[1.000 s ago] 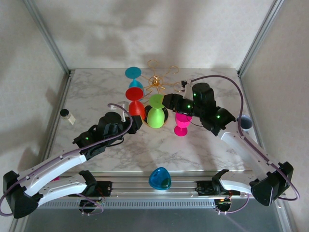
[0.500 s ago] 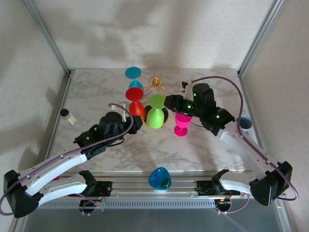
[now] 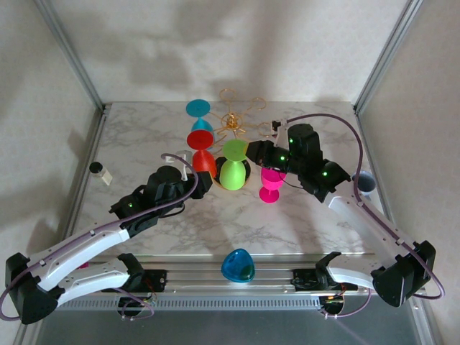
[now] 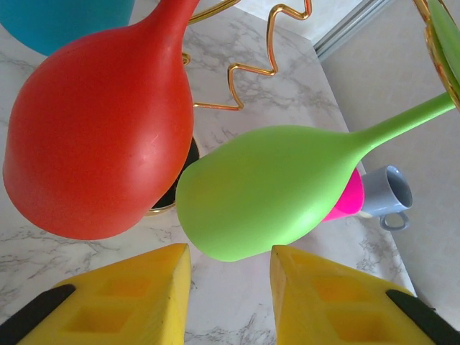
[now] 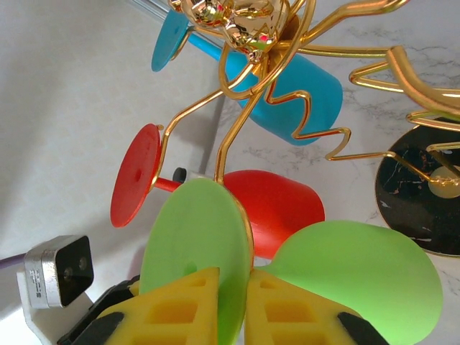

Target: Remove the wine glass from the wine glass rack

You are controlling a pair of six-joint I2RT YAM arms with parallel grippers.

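Note:
The gold wire wine glass rack stands at the back middle of the table, its hub over the round black base. A green wine glass hangs upside down from a front arm. My right gripper is shut on its flat green foot, beside the gold wire. The green bowl hangs just ahead of my left gripper, which is open, its yellow fingers apart below the bowl and not touching it. A red glass and a blue glass hang on the left arms.
A pink glass stands on the marble right of the green one, under the right arm. A grey mug sits at the right edge, a small black-capped bottle at the left edge, and a blue bowl-shaped thing on the front rail.
The right arm has edged very slightly to the right. The glasses and the left arm stay where they were.

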